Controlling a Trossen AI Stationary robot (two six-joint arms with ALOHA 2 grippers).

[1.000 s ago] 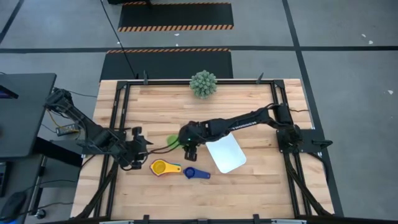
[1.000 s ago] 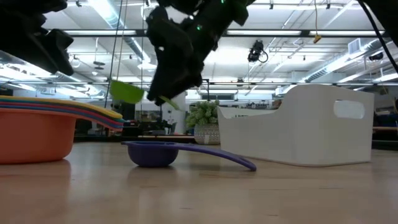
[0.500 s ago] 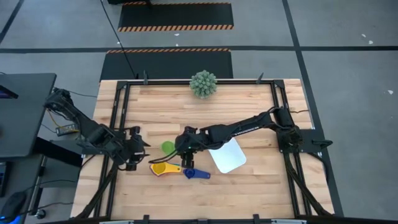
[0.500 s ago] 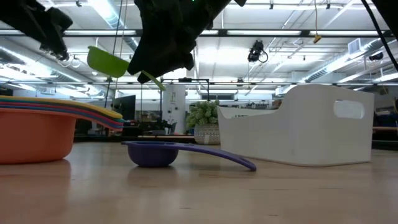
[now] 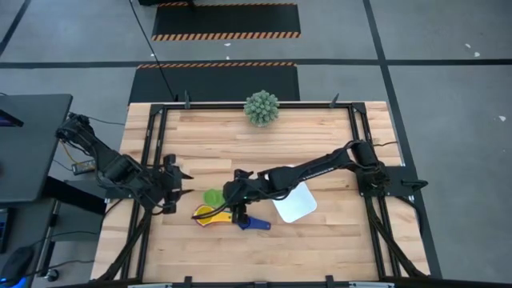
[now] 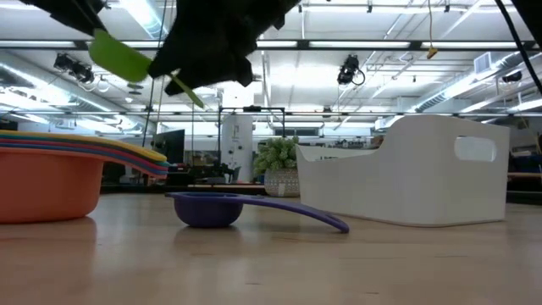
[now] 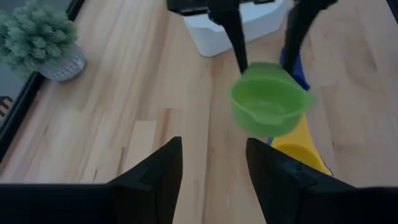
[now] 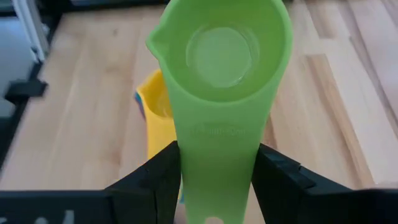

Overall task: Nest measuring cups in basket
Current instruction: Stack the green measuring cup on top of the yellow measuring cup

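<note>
Right hand (image 5: 230, 200): reaches across the wooden desk (image 5: 320, 240) from the right side and hangs above it; its two dark fingers (image 8: 155, 180) are clamped on the flat handle of the green measuring cup (image 8: 221, 81).
Green measuring cup: held in the air, bowl upward, just above and beside the yellow cup (image 5: 206, 214); in the low view it shows tilted, high over the stack.
Writing: faint raised lettering on the green cup's handle, too small to read.
Nested stack: in the low view an orange cup (image 6: 47, 182) carries red, yellow and blue rims, standing on the desk at the left of that picture.
Dark blue cup (image 5: 254, 224): lies on the desk just beside the yellow cup, its long handle toward the basket.
Basket (image 5: 293, 200): white, on the desk to the right of the cups, apart from them; no cup shows inside it.
Left hand (image 5: 178, 189): waits near the desk's left edge, fingers (image 7: 152, 180) apart, holding nothing.
Plant (image 5: 262, 107): green spiky ball in a pot at the desk's far edge.
</note>
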